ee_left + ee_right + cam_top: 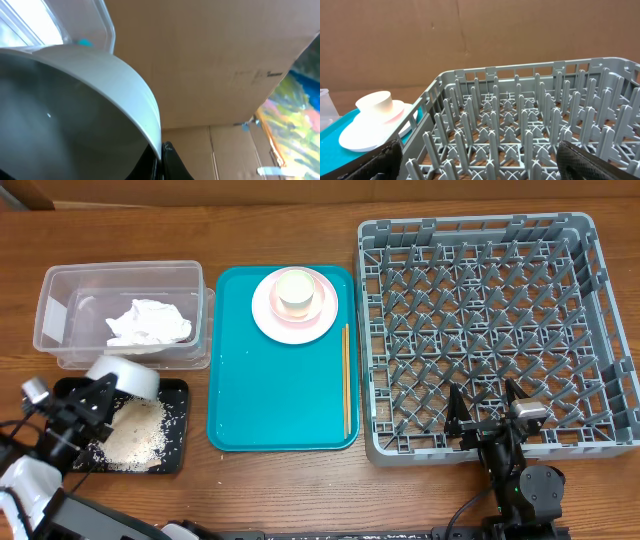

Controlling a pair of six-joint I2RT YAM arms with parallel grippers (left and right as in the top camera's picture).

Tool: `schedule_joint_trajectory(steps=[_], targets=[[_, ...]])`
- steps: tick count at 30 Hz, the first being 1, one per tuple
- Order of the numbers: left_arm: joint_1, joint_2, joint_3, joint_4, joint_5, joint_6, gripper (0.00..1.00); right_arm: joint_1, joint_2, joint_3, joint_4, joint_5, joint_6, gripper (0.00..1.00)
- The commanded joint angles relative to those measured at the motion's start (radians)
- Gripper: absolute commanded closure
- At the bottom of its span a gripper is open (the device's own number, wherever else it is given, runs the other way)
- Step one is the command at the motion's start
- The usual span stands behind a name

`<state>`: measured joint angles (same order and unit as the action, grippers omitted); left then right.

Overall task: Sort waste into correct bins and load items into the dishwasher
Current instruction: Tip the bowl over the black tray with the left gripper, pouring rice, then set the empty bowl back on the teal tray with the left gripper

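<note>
Overhead, the left claw (104, 393) is closed tight on the rim of the whitish bowl (128, 377). The bowl is tilted just above the black tray (181, 426), where the rice (135, 430) lies. The grey rack (480, 310) is far right of the tray. The right claw (483, 412) sits there, wide open and empty.

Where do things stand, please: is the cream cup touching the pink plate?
Touching. The right wrist view shows the cup standing directly on the plate, with no gap beneath it.
</note>
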<state>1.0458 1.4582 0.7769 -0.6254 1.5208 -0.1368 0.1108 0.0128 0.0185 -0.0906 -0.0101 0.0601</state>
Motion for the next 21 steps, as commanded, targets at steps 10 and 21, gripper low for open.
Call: schedule_joint_trajectory(steps=[10, 21], targets=[[-0.556, -0.183, 0.178, -0.025, -0.502, -0.22, 0.96, -0.007, -0.01, -0.011, 0.006, 0.01, 0.004, 0.0], [-1.25, -0.166, 0.238, -0.127, -1.374, -0.297, 0.96, -0.008, -0.01, -0.011, 0.006, 0.01, 0.004, 0.0]])
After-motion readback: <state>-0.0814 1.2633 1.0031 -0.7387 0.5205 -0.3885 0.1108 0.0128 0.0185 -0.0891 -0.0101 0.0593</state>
